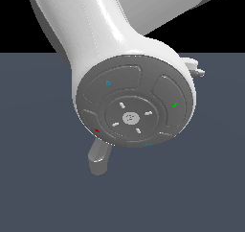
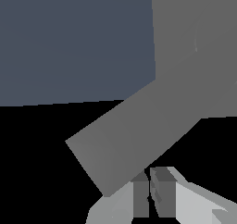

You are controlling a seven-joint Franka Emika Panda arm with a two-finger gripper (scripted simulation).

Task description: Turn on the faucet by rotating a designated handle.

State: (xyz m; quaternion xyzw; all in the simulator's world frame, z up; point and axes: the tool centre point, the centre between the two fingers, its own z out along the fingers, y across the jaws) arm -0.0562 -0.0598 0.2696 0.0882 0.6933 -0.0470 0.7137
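end effector (image 2: 149, 193) fingers nearly together | handle (image 2: 134, 137) just beside fingertips

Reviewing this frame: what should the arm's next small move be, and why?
Probably a short sideways push against the handle. In the wrist view the pincer sits at the bar's edge with its fingers nearly together, so pushing, not grasping, looks likely.

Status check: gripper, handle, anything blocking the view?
Gripper fingers nearly together, right beside the handle. No grasp visible. Exterior view mostly blocked by the robot arm; only the faucet spout tip shows.
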